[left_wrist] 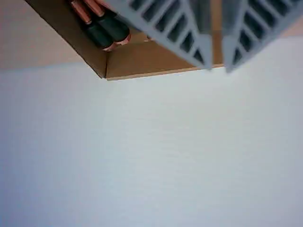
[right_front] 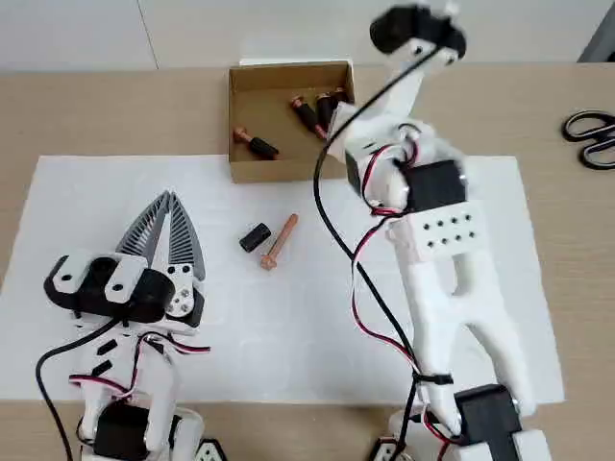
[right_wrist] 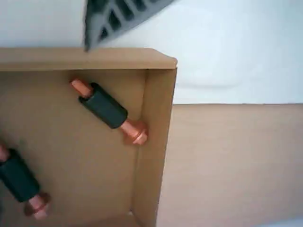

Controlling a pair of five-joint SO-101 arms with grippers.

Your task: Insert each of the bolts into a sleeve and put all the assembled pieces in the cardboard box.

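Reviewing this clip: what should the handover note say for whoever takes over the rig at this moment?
Left gripper: shut, holding nothing, over the white sheet, to the left of the loose parts.
Right gripper: above the cardboard box; its state cannot be read.
Done: four assembled pieces lie in the cardboard box.
On the white sheet: one bolt and one sleeve, side by side and not joined.
Left to do: insert that bolt into the sleeve and place the piece in the cardboard box.
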